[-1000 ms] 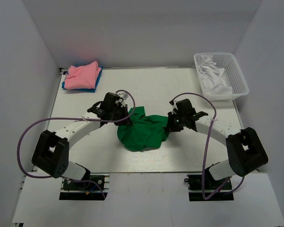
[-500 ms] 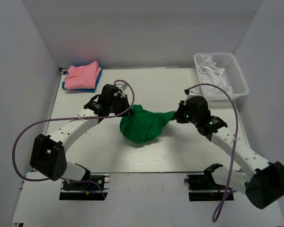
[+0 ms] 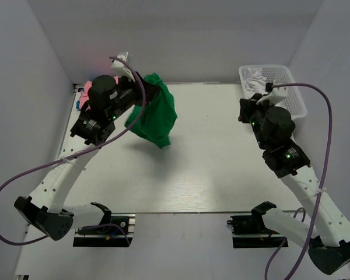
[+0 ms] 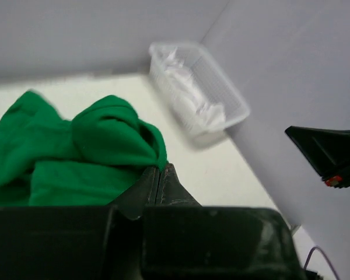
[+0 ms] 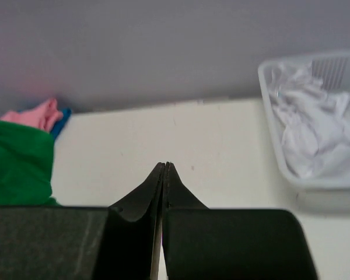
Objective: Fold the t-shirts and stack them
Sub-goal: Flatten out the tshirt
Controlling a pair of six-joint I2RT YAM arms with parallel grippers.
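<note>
1. Above the far-left part of the table (image 3: pixel 210 169), the green t-shirt (image 3: pixel 154 116) hangs in the air from the left jaws. They are pressed together on a fold of its cloth, and no part of the shirt appears to rest on the table.
2. The right jaws are pressed together on nothing, raised over the far-right side near the white mesh basket (image 3: pixel 294 96).
3. The step in hand looks like the lift: raising the shirt by one pinch so it can drop open before being laid flat for folding.
4. The shirt is bunched rather than open. It drapes in thick rolled folds, and I cannot pick out a sleeve, collar or hem.
5. The next move probably needs the right jaws to spread and take a second hold on the hanging cloth, ideally at a shoulder or hem corner. Both arms could then stretch it and lay it on the bare middle of the table.
6. A pink t-shirt (image 5: pixel 35 114) lies on a blue t-shirt (image 5: pixel 61 121) at the far-left corner, likely the stack the green one joins. White t-shirts (image 5: pixel 312 125) lie crumpled in the basket.
</note>
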